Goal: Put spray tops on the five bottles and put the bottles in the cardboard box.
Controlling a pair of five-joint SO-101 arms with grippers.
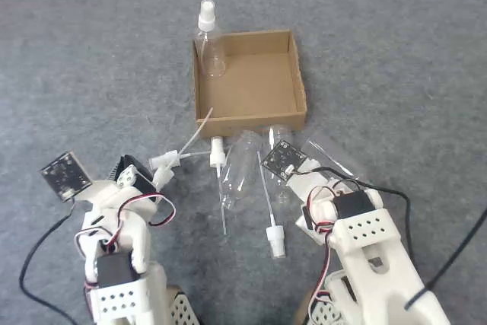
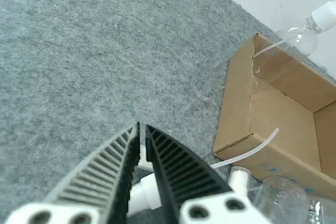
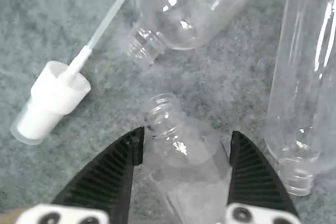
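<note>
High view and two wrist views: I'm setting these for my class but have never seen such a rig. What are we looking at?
Two robot arms sit at a grey table. The high view looks down from a fixed camera; each wrist view comes from a camera on one arm. The left gripper is shut and empty. The right gripper is open around a clear bottle lying on the table. A cardboard box holds one capped bottle. More bottles and tops lie loose.
</note>
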